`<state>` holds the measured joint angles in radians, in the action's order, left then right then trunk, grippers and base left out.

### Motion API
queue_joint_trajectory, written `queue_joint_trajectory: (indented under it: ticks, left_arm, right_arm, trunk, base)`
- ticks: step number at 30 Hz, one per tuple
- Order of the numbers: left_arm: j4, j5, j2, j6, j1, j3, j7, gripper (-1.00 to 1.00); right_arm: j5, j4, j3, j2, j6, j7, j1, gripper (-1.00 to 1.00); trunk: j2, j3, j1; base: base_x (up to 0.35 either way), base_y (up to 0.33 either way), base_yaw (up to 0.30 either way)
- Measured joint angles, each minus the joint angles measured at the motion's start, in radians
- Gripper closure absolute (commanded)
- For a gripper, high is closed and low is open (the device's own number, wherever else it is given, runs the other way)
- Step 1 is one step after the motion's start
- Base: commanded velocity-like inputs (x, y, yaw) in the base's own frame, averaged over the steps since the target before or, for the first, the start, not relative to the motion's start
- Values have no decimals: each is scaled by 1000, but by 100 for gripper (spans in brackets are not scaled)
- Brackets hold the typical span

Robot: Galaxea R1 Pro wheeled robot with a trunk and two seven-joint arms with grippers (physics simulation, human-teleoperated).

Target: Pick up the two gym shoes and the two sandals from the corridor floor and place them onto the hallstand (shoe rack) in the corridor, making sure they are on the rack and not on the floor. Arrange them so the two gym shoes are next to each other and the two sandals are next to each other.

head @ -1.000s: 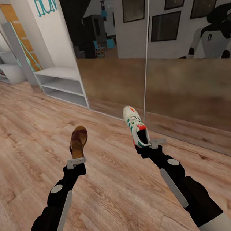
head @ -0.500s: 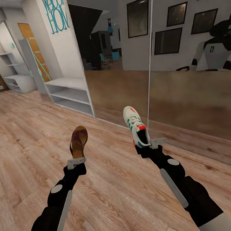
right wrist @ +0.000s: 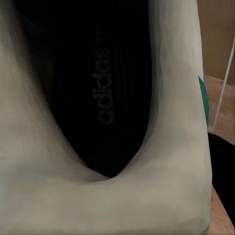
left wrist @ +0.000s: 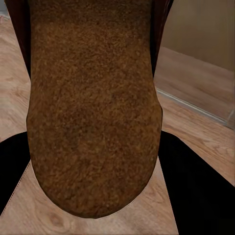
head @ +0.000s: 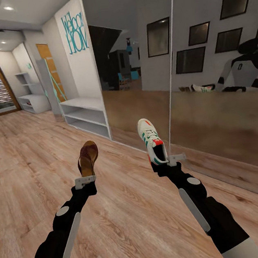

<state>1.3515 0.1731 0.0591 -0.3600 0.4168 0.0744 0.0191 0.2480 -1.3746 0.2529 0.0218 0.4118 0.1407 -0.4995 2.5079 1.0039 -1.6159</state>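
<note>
While both arms are stretched forward over the corridor floor, a shoe is carried in each so that two items can be delivered in one trip. Far off on the left, by the glazed door, the hallstand is seen, a light grey unit with staggered shelves above its bench; it lies well apart from the robot, so this is judged a transit step, not a placing one. Nearer, against the wall, a plain white two-shelf bench is passed (not the target). The left gripper is clenched on a sandal, which is gripped at its heel end with the toe pointing away, and the rough brown sole is shown close up in the left wrist view. The right gripper is clamped on a gym shoe, held at the heel collar with the toe forward, probably so it can be slid onto a shelf toe first; its dark insole is seen in the right wrist view. To the right, a mirrored wall reflects the robot, and the shoes are kept just clear of it.
</note>
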Motion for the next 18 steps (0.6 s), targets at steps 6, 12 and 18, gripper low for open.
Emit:
queue_joint_trajectory:
  ticks: [6, 12, 18]
  left_arm:
    - [-2, 0, 0, 0, 0, 0, 0, 100]
    - [-13, 0, 0, 1, 0, 0, -1, 100]
    - [-13, 0, 0, 1, 0, 1, 0, 100]
  right_arm:
    - [0, 0, 0, 0, 0, 0, 0, 100]
    - [0, 0, 0, 0, 0, 0, 0, 100]
    - [1, 0, 0, 0, 0, 0, 0, 100]
  trunk:
    - [-1, -33, 3]
    - [-3, -62, 5]
    - [-3, -71, 5]
  base:
    - [0, 0, 76]
    - [0, 0, 69]
    - [0, 0, 67]
